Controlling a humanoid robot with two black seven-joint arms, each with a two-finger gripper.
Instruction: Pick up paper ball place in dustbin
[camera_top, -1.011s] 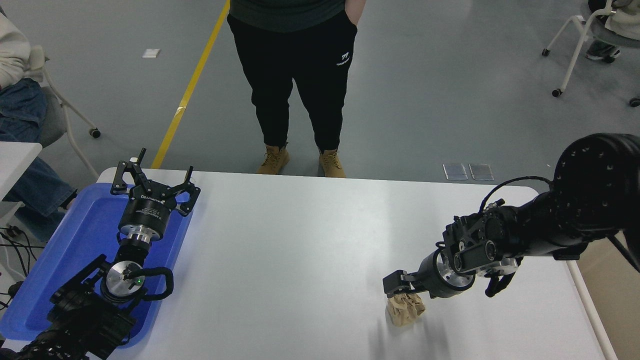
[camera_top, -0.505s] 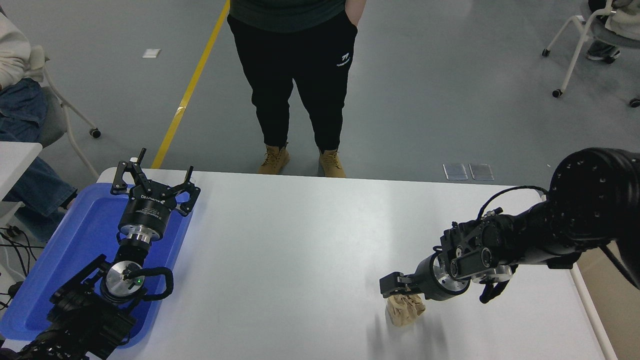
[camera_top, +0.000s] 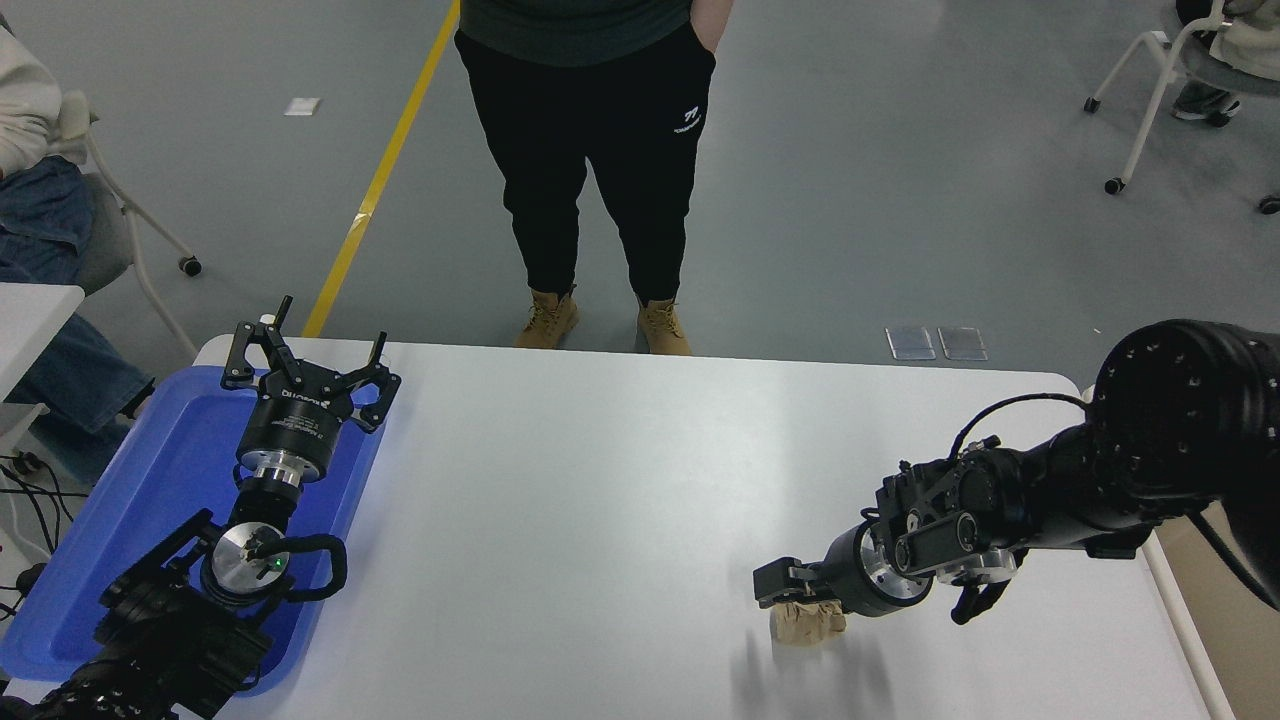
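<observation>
Right gripper (camera_top: 790, 592): reaches in from the right edge, low over the near right part of the white table (camera_top: 600, 480); its fingers are down over the top of the paper ball. Whether they grip it or only straddle it cannot be told.
Paper ball (camera_top: 806, 622): tan, crumpled, on the table directly under and touching the right gripper's tip, its near side showing.
Dustbin (camera_top: 1215, 590): only a beige strip shows past the table's right edge.
Left gripper (camera_top: 305, 362): parked at far left over the blue tray (camera_top: 150, 480), fingers spread, holding nothing.
Person (camera_top: 590, 150): stands at the far side.
</observation>
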